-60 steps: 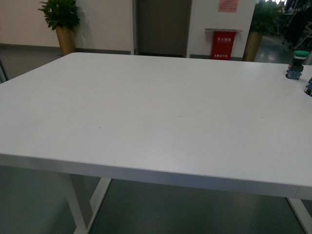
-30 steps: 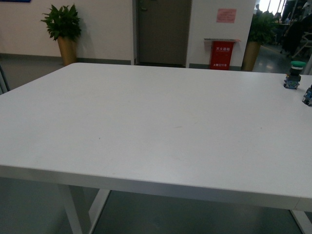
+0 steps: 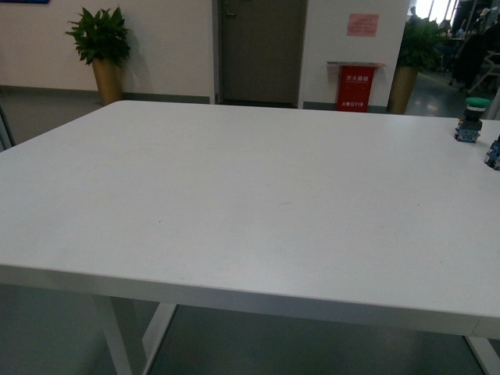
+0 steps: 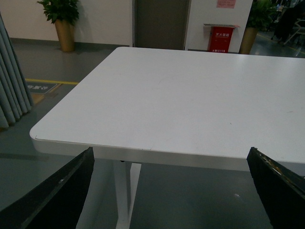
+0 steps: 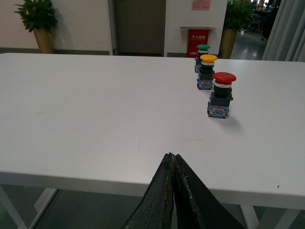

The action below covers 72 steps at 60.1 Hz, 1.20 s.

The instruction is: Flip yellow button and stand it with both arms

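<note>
Three push-button switches stand in a row on the table (image 5: 95, 105). The yellow button (image 5: 207, 71) stands between the green-capped switch (image 5: 202, 56) behind and the red-capped switch (image 5: 221, 95) in front.

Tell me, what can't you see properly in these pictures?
- Round yellow-capped push-button switch: right wrist view shows it between neighbours; front view cuts it off at the edge, leaving only a blue scrap.
- Green-capped switch: mostly hidden behind the yellow one in the right wrist view.
- Red wall box: lettering too small.
- Left gripper: only fingertips show.
- Arms: out of frame.
</note>
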Each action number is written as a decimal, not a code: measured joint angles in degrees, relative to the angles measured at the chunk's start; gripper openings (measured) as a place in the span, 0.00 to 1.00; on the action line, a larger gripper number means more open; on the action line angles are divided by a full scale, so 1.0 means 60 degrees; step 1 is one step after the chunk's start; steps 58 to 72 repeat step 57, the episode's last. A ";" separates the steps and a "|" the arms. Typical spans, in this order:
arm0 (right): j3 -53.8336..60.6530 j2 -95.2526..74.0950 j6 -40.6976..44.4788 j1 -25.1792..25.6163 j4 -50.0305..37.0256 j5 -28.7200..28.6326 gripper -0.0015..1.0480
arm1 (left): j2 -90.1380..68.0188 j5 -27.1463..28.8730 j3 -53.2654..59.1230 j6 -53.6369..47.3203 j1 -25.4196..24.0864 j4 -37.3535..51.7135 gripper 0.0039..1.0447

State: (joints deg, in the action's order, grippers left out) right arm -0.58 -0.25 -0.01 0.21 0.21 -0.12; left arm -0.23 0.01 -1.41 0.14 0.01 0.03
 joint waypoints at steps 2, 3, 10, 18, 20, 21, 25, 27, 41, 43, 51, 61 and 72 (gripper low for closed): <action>0.0000 0.0000 0.0004 0.0000 0.0000 0.0004 0.06 | 0.0000 0.0000 0.0000 0.0000 0.0000 0.0000 0.94; 0.0000 0.0000 0.0004 0.0000 0.0000 0.0000 0.09 | 0.0000 0.0000 0.0000 0.0000 0.0000 0.0000 0.94; 0.0000 0.0000 0.0004 0.0000 0.0000 0.0004 0.26 | 0.0000 0.0000 0.0000 0.0000 0.0000 0.0000 0.94; 0.0000 0.0000 0.0004 0.0000 0.0000 0.0004 0.48 | 0.0000 0.0000 0.0000 0.0000 0.0000 0.0000 0.94; 0.0000 0.0000 0.0000 0.0000 0.0000 0.0000 0.53 | 0.0000 0.0000 0.0000 0.0000 0.0000 0.0000 0.94; 0.0000 0.0000 0.0004 0.0000 0.0000 0.0004 0.55 | 0.0000 0.0000 0.0000 0.0000 0.0000 0.0000 0.94; 0.0000 0.0000 0.0004 0.0000 0.0000 0.0004 0.65 | 0.0000 0.0000 0.0000 0.0000 0.0000 0.0000 0.94; 0.0000 0.0000 0.0004 0.0000 0.0000 0.0000 0.70 | 0.0000 0.0004 0.0000 0.0000 0.0000 0.0000 0.94; 0.0000 0.0000 -0.0004 0.0000 0.0000 0.0004 0.93 | 0.0000 0.0000 0.0000 0.0000 0.0000 0.0000 0.94; 0.0000 0.0000 -0.0004 0.0000 0.0000 0.0004 0.93 | 0.0000 0.0000 0.0000 0.0000 0.0000 0.0000 0.94; 0.0000 0.0000 -0.0004 0.0000 0.0000 0.0004 0.93 | 0.0000 0.0000 0.0000 0.0000 0.0000 0.0000 0.94; 0.0000 0.0000 -0.0004 0.0000 0.0000 0.0004 0.93 | 0.0000 0.0000 0.0000 0.0000 0.0000 0.0000 0.94; 0.0000 0.0000 -0.0004 0.0000 0.0000 0.0004 0.93 | 0.0000 0.0000 0.0000 0.0000 0.0000 0.0000 0.94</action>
